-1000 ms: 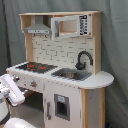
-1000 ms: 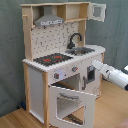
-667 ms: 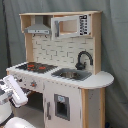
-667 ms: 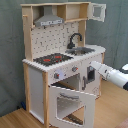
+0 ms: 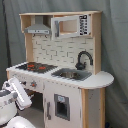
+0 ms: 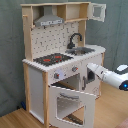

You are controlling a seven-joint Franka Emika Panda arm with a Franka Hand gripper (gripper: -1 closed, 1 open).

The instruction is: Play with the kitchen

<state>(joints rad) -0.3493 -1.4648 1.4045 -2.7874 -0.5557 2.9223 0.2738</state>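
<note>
Kitchen [image 5: 65, 65]: tall toy play kitchen, pale wood with white panels, standing on a wooden floor [image 6: 12, 119] in front of a grey curtain [image 5: 114, 45]. Fills most of the frame in both exterior views.

Hob [image 6: 52, 59]: black with red rings, on the counter at the second exterior view's left of the sink. Nothing sitting on it.

Sink [image 5: 71, 74]: grey basin set into the counter, black faucet [image 5: 82, 59] arching over it. Can't tell if there's anything inside.

Hood [image 5: 37, 29]: grey, mounted up top over the hob.

Upper cabinet [image 5: 70, 26]: microwave-looking box with a see-through door, open in the second exterior view; can't make out any contents.

Oven door [image 6: 70, 102]: swung out sideways and open in the second exterior view, clear window panel. The cavity behind it looks dark, contents not readable.

Knobs [image 6: 56, 75]: on the front panel under the hob.

Gripper [image 6: 91, 70]: white arm coming in from the second exterior view's right, tip right up by the front panel just above the open oven door. Honestly can't tell whether the fingers are apart or together.
</note>
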